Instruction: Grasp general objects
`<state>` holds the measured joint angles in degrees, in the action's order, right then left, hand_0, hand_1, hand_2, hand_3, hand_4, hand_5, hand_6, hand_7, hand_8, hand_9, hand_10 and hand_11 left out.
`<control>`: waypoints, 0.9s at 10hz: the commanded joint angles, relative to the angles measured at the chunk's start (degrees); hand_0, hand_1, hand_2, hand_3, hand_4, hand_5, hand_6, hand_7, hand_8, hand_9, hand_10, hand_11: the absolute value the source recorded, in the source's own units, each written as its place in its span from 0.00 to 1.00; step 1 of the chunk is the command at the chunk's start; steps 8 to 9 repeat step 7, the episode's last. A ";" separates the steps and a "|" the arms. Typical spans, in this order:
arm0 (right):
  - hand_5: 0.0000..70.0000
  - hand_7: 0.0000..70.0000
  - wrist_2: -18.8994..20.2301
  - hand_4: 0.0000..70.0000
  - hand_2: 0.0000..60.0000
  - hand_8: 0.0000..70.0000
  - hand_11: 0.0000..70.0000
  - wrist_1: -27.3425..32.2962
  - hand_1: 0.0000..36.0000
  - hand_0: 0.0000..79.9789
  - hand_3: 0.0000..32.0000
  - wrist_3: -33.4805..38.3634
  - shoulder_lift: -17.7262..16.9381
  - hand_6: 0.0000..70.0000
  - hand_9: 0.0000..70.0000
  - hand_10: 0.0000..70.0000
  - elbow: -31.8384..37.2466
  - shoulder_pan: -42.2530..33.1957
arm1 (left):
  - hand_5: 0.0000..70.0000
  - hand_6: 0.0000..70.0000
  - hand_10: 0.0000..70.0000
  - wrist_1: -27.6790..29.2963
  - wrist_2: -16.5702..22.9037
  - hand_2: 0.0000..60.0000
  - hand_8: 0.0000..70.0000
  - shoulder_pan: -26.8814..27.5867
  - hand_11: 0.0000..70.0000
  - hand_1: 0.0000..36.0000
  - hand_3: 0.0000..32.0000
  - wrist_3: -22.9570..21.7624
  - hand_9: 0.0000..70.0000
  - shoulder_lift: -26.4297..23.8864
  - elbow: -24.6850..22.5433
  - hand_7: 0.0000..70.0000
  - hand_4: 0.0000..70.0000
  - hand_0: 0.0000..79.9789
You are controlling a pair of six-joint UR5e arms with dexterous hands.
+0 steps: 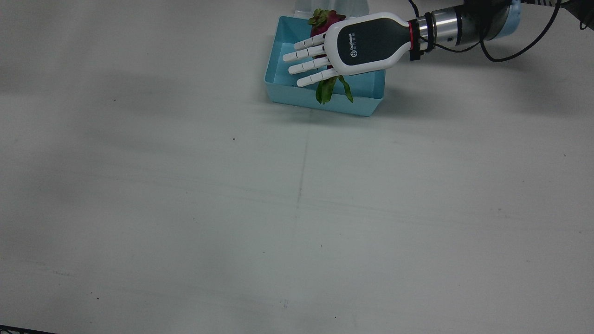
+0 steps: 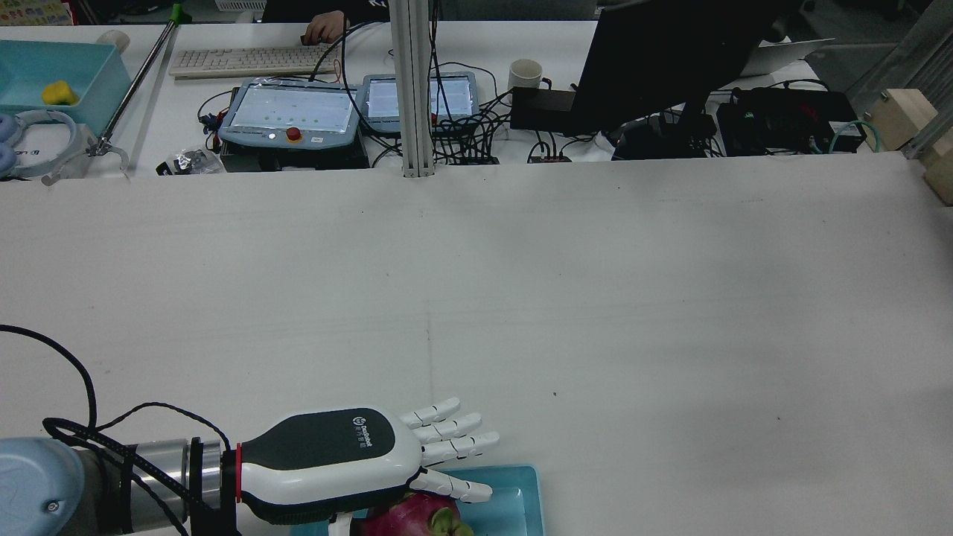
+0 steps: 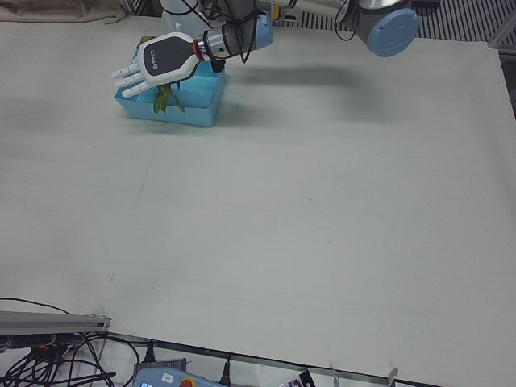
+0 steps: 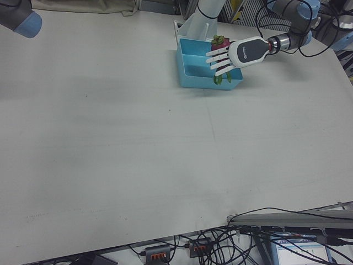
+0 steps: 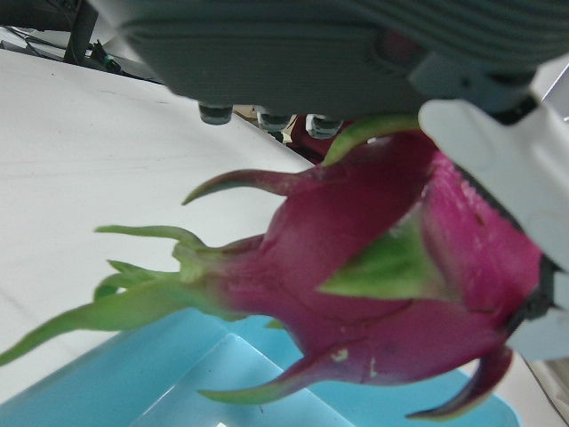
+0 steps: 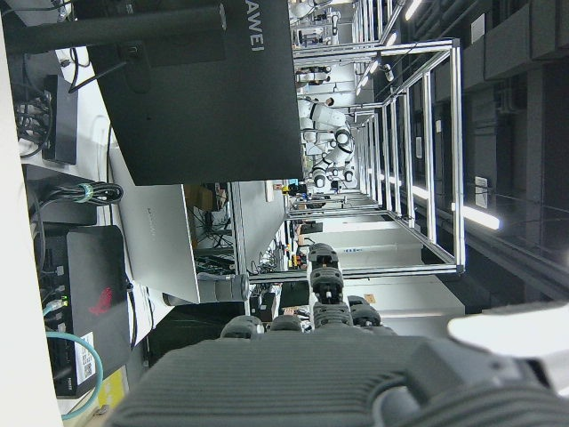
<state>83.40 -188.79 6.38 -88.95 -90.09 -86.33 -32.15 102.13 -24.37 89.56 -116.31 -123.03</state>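
Note:
My left hand (image 1: 366,44) hovers palm down over a light blue bin (image 1: 287,95) at the robot's side of the table. Its fingers (image 1: 306,55) are stretched out straight and apart. A pink dragon fruit (image 1: 325,23) with green leaves sits right under the palm, above the bin. In the left hand view the fruit (image 5: 382,276) fills the frame close to the palm, with the thumb (image 5: 498,169) beside it and the bin floor (image 5: 222,382) below. The rear view shows the hand (image 2: 327,461) above the fruit (image 2: 417,517). My right hand (image 6: 293,382) points away from the table and holds nothing.
The white table (image 1: 297,208) stretches wide in front of the bin. My right arm's blue joint (image 4: 22,19) is at the far corner. Behind the table stand a monitor (image 2: 670,59), pendants (image 2: 290,112) and cables.

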 commanded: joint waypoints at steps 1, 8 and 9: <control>0.00 0.00 0.01 0.00 0.00 0.00 0.00 0.00 0.00 0.00 0.00 0.03 0.00 0.00 0.00 0.00 0.00 0.02 | 0.00 0.00 0.00 0.78 0.00 0.00 0.00 -0.06 0.00 0.20 1.00 0.00 0.00 1.44 -0.63 0.03 0.00 0.61; 0.00 0.00 -0.07 0.00 0.00 0.00 0.00 0.00 0.00 0.00 0.00 0.03 0.00 0.00 0.00 0.00 0.09 0.02 | 0.00 0.00 0.00 -1.96 -0.80 0.00 0.00 -12.94 0.00 0.20 0.98 -12.53 0.00 -1.72 4.87 0.11 0.00 0.60; 0.00 0.00 -0.07 0.00 0.00 0.00 0.00 0.00 0.00 0.00 0.00 0.03 0.00 0.00 0.00 0.00 0.09 0.02 | 0.00 0.00 0.00 -1.96 -0.80 0.00 0.00 -12.94 0.00 0.20 0.98 -12.53 0.00 -1.72 4.87 0.11 0.00 0.60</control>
